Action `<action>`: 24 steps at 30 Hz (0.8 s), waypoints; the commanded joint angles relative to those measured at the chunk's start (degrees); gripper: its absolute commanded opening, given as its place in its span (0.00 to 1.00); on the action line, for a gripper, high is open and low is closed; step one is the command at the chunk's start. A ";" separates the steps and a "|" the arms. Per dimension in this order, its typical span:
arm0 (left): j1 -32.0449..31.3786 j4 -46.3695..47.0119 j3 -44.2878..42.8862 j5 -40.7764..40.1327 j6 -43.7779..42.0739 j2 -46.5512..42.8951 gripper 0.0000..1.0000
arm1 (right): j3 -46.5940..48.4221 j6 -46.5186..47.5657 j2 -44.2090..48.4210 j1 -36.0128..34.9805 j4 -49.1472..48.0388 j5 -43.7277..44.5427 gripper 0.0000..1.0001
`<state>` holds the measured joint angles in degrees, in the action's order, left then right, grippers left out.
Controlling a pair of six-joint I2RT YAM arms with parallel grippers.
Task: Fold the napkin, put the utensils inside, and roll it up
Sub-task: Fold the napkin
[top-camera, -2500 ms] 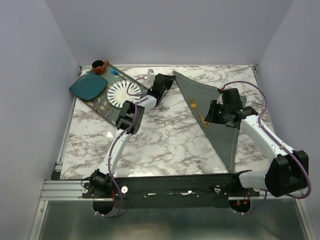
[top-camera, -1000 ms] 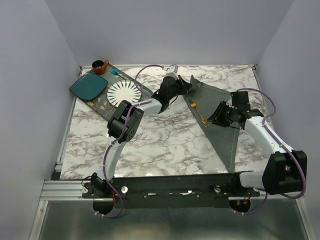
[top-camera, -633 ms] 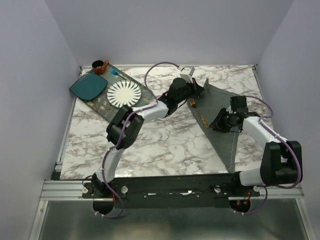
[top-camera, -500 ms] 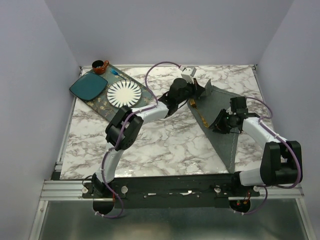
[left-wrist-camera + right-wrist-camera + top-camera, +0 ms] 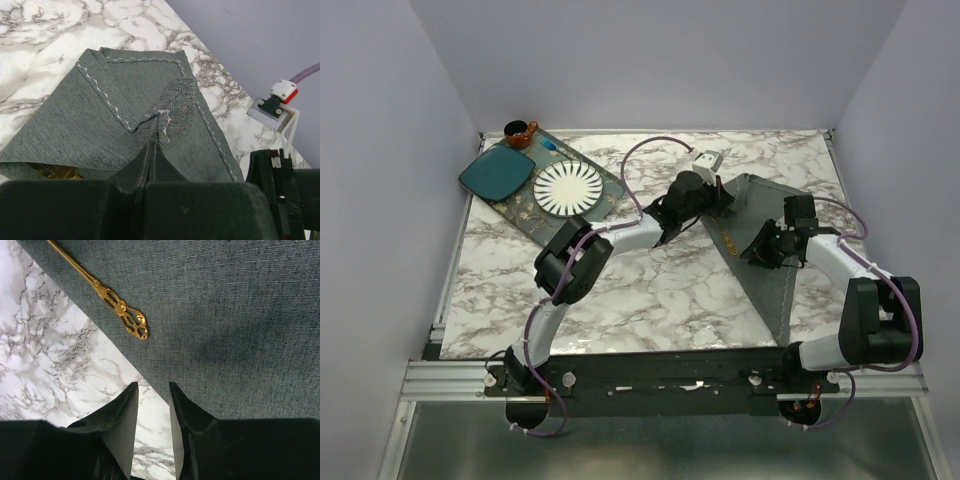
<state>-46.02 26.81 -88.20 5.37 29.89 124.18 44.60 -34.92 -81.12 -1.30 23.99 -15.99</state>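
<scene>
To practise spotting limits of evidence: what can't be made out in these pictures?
1. Head of the utensil: right wrist view, cut off by the top edge; top view, under the napkin fold pinched by the left gripper.
2. Whether the right gripper presses the napkin: top view, its own body covers the fingertips.
3. Blue item near the white plate: top view, too small.
</scene>
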 commanded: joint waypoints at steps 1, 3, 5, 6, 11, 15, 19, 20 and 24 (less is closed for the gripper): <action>-2.23 0.44 1.54 -2.64 -2.03 -2.63 0.00 | -1.01 1.16 -1.41 1.04 -0.78 -0.01 0.39; -3.20 0.53 1.81 -3.43 -2.20 -2.36 0.00 | -1.01 1.34 -1.41 1.04 -0.70 0.34 0.39; -3.64 1.05 2.60 -3.96 -2.20 -2.54 0.00 | -1.01 1.52 -1.06 2.34 -0.61 0.43 0.39; -3.90 1.14 2.95 -4.13 -2.12 -2.54 0.00 | -0.92 2.04 -0.88 2.96 -0.52 0.69 0.39; -4.52 2.28 4.62 -4.05 -0.98 -2.36 0.00 | 0.49 3.89 -1.06 5.43 1.23 2.28 0.39; -4.69 3.51 6.11 -3.78 0.43 -2.28 0.00 | 1.80 5.99 -1.93 6.22 1.94 2.45 0.39; -4.78 4.04 7.78 -3.52 1.31 -2.71 0.00 | 2.42 7.23 -3.08 6.22 2.03 1.66 0.39; -4.69 4.04 8.65 -3.09 1.49 -2.89 0.00 | 2.68 7.40 -3.51 6.22 1.94 1.14 0.39; -4.52 4.21 10.77 1.48 2.63 -4.12 0.21 | 3.91 9.16 -4.75 6.22 1.94 -1.14 0.40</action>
<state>-50.37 28.91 -79.83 3.27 31.11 124.16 45.91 -28.69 -84.29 4.62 24.80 -15.22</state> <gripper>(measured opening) 0.008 0.394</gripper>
